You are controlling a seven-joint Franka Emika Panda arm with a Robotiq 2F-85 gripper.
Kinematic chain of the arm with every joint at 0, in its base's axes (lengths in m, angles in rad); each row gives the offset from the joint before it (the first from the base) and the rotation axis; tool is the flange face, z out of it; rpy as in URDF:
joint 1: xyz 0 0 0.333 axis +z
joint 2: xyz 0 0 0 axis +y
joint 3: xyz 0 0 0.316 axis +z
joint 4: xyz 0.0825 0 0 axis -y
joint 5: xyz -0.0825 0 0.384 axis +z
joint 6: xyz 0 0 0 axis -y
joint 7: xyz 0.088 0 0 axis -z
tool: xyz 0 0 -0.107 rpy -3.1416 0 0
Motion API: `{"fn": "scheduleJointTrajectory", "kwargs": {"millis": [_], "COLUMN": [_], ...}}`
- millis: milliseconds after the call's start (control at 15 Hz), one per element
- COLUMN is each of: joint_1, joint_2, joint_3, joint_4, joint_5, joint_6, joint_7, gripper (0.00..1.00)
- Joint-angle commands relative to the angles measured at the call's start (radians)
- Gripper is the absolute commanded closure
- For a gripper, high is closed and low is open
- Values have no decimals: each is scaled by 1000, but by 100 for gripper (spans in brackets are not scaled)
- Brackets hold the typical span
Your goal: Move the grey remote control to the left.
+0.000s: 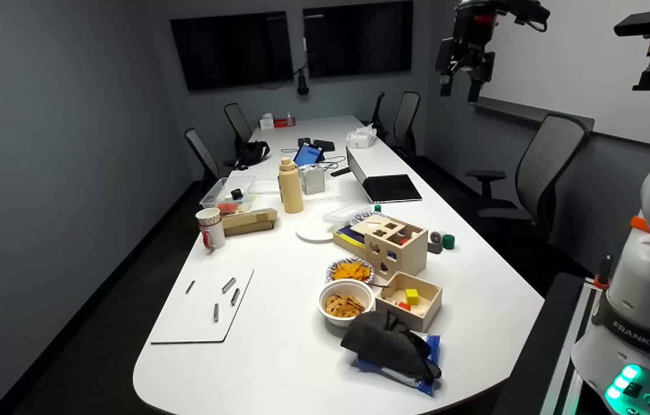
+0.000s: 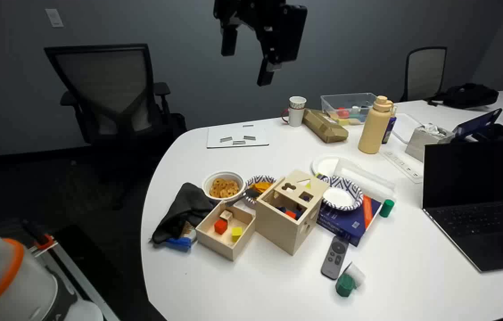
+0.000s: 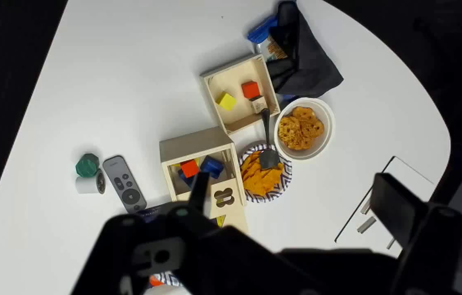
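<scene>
Remote (image 3: 125,184) lies below and apparently to one side of the spread-jawed gripper (image 2: 246,68).

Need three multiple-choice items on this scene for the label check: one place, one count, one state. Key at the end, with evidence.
1. Where does the grey remote control lie?
A) in the cookie bowl
B) on the laptop
C) beside the green faceted block

2. How many blocks show in the small wooden tray?
A) one
B) three
C) six

3. What state is the gripper in?
A) open
B) shut and empty
C) shut on an object

1 C: the two lie side by side in the wrist view.
2 B: a red block, a yellow block and a wooden block show there.
3 A: its jaws stand apart, nothing held, in both exterior views.
</scene>
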Motion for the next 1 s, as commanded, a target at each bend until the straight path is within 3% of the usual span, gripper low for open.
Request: {"fn": "scheduleJointTrajectory", "kwargs": {"millis": [0, 467, 933], "joint_1": [-30, -30, -53], "joint_2": [6, 5, 299], "joint_3": [22, 22, -4], "joint_4": [3, 3, -5], "joint_5": [12, 12, -5], "joint_6": [-3, -3, 352], "joint_7": [-12, -12, -54], "gripper": [0, 0, 0]}}
